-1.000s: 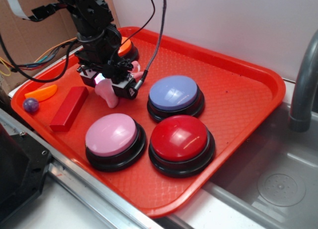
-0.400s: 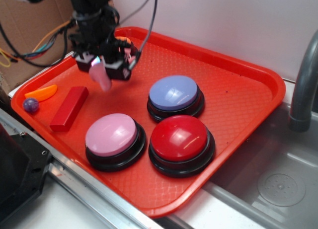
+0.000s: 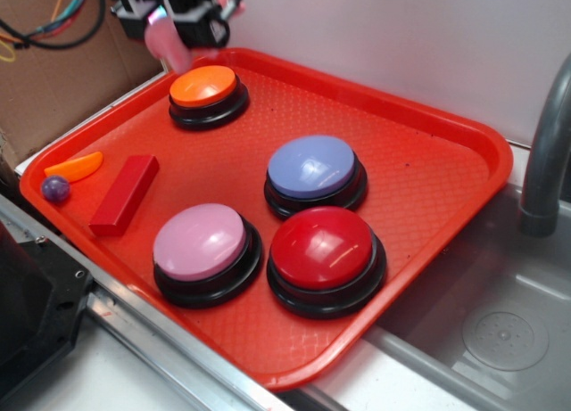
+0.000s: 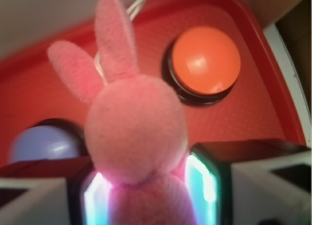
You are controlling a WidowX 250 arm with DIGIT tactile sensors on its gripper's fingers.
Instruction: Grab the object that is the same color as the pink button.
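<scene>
Pink bunny held up high above the tray

The gripper [image 3: 169, 19] is squeezed tight on the pink bunny toy [image 4: 134, 132], with one finger [image 4: 207, 186] on each side of its body. In the exterior view the bunny [image 3: 165, 41] hangs in the air at the top left, above the red tray [image 3: 428, 161] and nearer the camera than the orange button [image 3: 207, 87]. On the tray sit the pink button [image 3: 201, 242], the red button [image 3: 323, 249] right beside it, and the light blue button [image 3: 312, 168] behind them. A red block [image 3: 125, 193], an orange slice [image 3: 76, 167] and a small purple ball [image 3: 55, 189] lie near the left edge.
</scene>
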